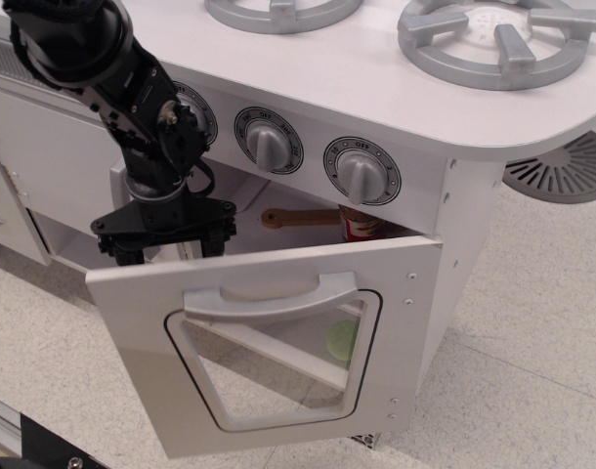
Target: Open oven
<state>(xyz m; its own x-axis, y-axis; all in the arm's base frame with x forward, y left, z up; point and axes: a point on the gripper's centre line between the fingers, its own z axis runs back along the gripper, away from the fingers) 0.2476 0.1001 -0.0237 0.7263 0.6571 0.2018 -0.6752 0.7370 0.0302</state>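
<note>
Half-open oven [269,352] door, centre frame. Gripper [164,244], fingers spread and gripping nothing, sits behind door's top-left edge. Step: swinging door open. Next: push farther outward.

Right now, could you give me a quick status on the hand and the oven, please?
Hand behind the oven door's top left edge, grip unclear. Door partly open, swung outward. Handle untouched. Nothing blocking the swing.

single view, high front, close, angled down
</note>
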